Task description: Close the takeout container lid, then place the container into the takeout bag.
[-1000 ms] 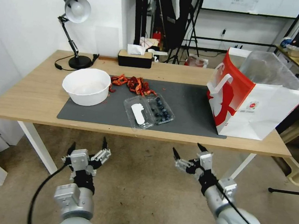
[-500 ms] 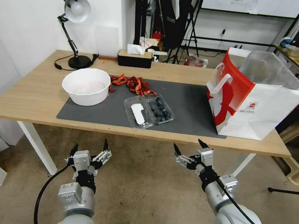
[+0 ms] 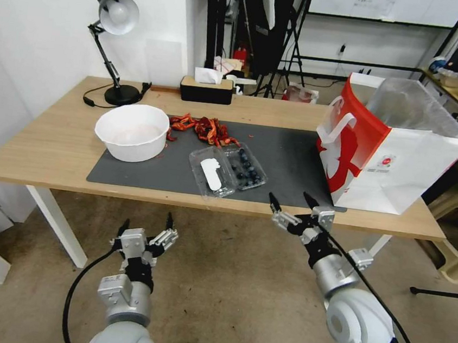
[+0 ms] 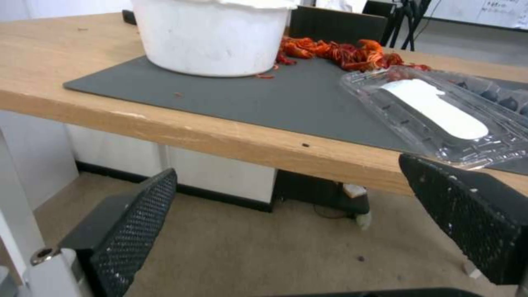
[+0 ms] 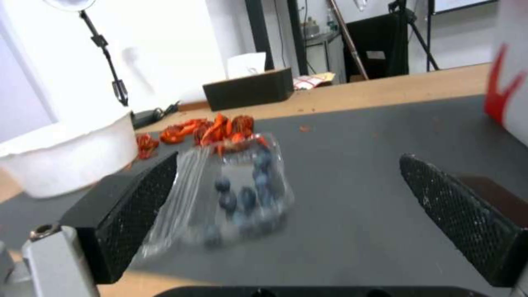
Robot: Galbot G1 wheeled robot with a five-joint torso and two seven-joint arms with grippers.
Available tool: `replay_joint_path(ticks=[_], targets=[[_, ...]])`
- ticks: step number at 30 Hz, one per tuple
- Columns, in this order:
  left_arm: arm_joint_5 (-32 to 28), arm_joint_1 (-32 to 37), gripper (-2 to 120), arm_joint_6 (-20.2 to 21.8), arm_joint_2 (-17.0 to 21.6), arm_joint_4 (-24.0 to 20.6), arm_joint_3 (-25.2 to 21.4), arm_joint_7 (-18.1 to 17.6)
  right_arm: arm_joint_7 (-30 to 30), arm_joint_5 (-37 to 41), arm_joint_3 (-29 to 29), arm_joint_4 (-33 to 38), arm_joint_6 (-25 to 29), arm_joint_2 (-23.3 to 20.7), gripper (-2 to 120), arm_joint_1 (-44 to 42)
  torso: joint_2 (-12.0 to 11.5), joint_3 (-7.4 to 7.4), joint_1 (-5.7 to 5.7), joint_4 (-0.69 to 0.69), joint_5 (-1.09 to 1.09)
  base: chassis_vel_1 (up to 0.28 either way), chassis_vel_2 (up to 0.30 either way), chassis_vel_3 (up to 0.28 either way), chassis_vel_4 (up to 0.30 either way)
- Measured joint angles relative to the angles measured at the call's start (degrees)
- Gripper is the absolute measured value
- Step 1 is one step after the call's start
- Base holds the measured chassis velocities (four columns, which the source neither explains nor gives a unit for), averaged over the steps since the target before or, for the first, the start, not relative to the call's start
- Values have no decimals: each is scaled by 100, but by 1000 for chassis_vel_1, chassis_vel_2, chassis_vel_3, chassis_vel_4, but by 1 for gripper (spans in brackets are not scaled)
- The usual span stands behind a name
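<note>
Two grippers wide open, empty: left gripper (image 3: 146, 228) low, right gripper (image 3: 292, 204) at the table edge. Beyond, the takeout container (image 3: 228, 170) lies on the mat, lid (image 3: 212, 173) flat; a clumsy flip could spill berries. Farther right, takeout bag (image 3: 389, 155).

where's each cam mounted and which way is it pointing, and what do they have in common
Head view: on the robot's head, looking forward and down over the table, the open takeout container and the takeout bag; both arms show, left gripper and right gripper open.
Left wrist view: low before the table edge, facing the white bowl and the lid; its own open fingers show.
Right wrist view: at table height, facing the blueberries; its open fingers show.
Shared: all three see the container, the bowl and the grey mat.
</note>
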Motion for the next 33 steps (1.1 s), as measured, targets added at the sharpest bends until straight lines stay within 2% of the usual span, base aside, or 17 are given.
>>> replay_joint_path(ticks=[5,11,14,15,18,19,20,22,26,33], targets=[[-3,11,100,-35,0,-18,-67,42,167,133,-300,-343,-199,-54,100,636,0,1,0,-1,0,0,0,0,0],[-2,16,100,-60,1,-18,-117,44,660,82,-772,-722,-760,-132,100,1383,0,1,0,-1,-1,0,0,0,0],[0,17,100,-83,2,11,-148,41,1254,45,-1075,-836,-1695,-145,100,1854,0,1,0,-2,0,0,0,0,0],[0,17,100,-83,2,11,-148,41,1254,45,-1075,-836,-1695,-145,100,1854,0,1,0,-2,0,0,0,0,0],[-3,13,100,-104,2,38,-185,37,1553,46,-1300,-1002,-2323,-135,100,2271,0,1,0,-1,-2,0,0,0,0],[-7,11,100,-109,2,47,-203,37,1596,54,-1371,-1070,-2565,-127,100,2436,0,1,0,-1,-1,0,0,0,0],[-7,11,100,-109,2,47,-203,37,1596,54,-1371,-1070,-2565,-127,100,2436,0,1,0,-1,-1,0,0,0,0],[-15,5,100,-121,2,56,-228,37,1648,57,-1453,-1146,-2949,-121,100,2668,0,0,0,0,-2,0,0,0,0],[-31,-6,100,-148,2,84,-260,37,1604,25,-1579,-1289,-3355,-153,100,2930,0,0,0,-1,-2,0,0,0,0],[-44,-23,100,-206,2,129,-271,33,1443,-44,-1790,-1594,-3423,-211,100,3204,0,0,0,-1,-1,0,0,0,0]])
